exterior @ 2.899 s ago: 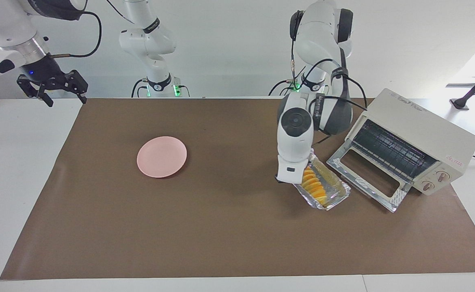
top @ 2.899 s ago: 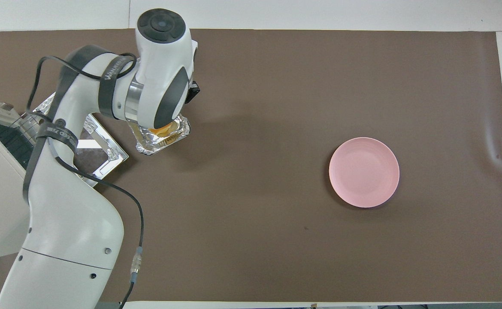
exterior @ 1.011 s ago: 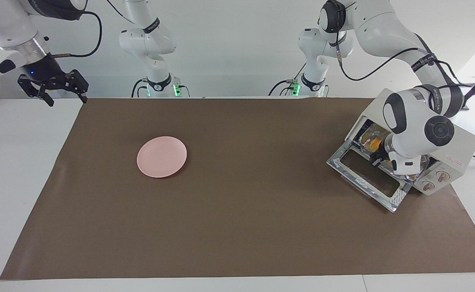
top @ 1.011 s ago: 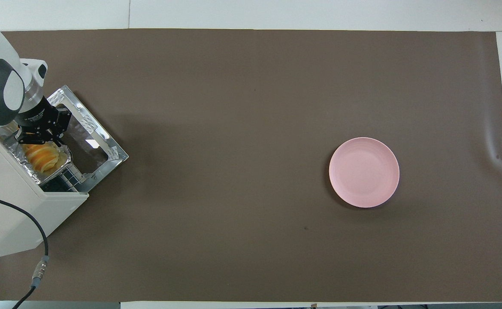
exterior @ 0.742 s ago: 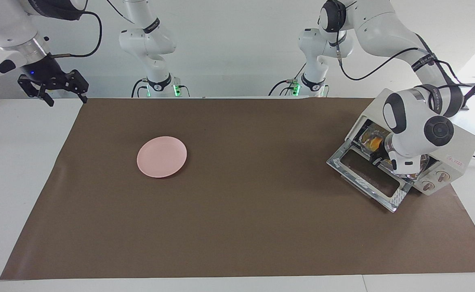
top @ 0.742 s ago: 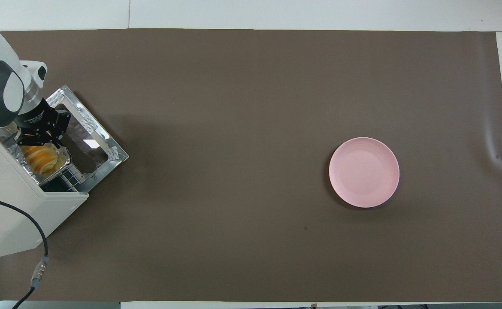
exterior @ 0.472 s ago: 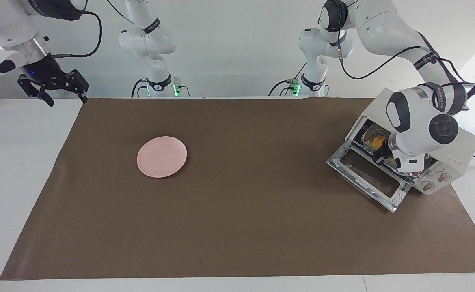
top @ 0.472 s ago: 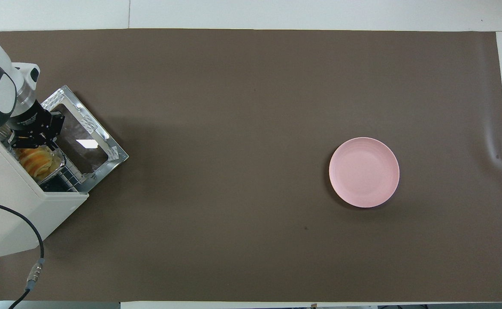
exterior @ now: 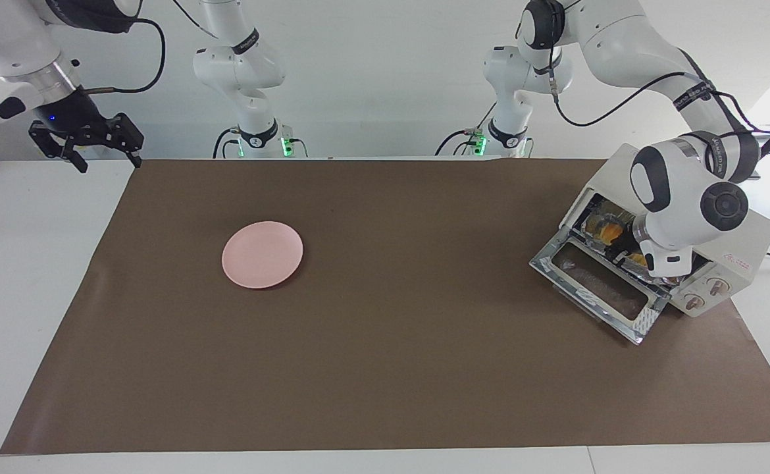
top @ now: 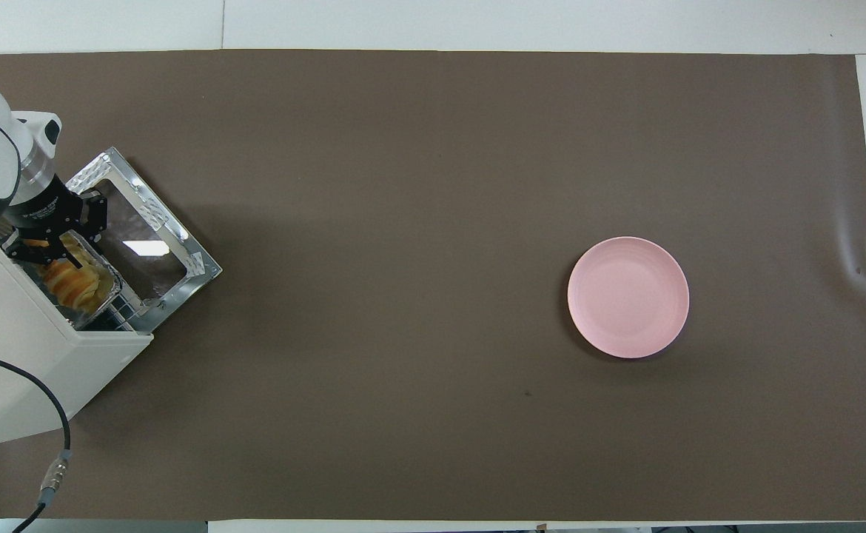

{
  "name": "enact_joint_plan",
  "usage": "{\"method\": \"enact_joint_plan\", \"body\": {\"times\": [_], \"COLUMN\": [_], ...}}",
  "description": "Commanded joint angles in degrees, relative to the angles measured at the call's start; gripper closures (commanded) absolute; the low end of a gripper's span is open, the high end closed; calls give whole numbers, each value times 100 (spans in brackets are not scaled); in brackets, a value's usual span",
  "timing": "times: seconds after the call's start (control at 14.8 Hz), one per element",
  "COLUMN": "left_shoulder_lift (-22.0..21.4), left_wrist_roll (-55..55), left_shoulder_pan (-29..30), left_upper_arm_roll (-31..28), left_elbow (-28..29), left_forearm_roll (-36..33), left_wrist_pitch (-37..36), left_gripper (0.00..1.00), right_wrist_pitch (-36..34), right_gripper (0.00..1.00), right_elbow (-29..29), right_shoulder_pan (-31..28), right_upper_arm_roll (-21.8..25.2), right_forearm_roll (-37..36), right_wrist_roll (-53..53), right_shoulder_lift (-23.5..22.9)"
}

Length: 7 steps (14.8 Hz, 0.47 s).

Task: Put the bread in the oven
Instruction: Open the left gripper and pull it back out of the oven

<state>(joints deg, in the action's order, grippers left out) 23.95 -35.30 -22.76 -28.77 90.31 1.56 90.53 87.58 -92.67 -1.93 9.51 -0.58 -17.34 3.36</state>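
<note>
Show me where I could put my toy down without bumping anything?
The brown mat is bare between the pink plate and the oven, and all along the edge farthest from the robots. It is crowded at the oven's open door, where the left gripper is by the bread in its foil tray.

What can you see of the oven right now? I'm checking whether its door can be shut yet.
The oven is a cream-white boxy toaster oven at the left arm's end of the table, set at an angle. Its glass drop-down door lies open with a silvery frame, and two round knobs sit beside the opening. The bread in its foil tray sits inside on the dark rack. The left gripper is at the opening, above the tray.
</note>
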Motion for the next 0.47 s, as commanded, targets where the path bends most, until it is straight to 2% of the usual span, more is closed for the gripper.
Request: {"method": "enact_joint_plan", "body": {"times": [0.0,0.4], "left_shoulder_lift": [-242,-198], "left_wrist_roll": [40,58], "left_shoulder_pan": [8,-62], "left_upper_arm_roll": [29,47], "left_elbow": [259,-127], "left_forearm_roll": [-103,-24], "left_wrist_pitch": [167,386], "left_gripper": [0,0], "right_wrist_pitch": [-13,-13], "right_gripper": [0,0], "right_elbow": [-146,-146], "right_shoulder_pan": [-62,-62], "right_upper_arm_roll": [-72,-72], "right_forearm_roll": [-109,-109], "right_wrist_roll": [-41,-41], "right_shoulder_lift": [148,148]}}
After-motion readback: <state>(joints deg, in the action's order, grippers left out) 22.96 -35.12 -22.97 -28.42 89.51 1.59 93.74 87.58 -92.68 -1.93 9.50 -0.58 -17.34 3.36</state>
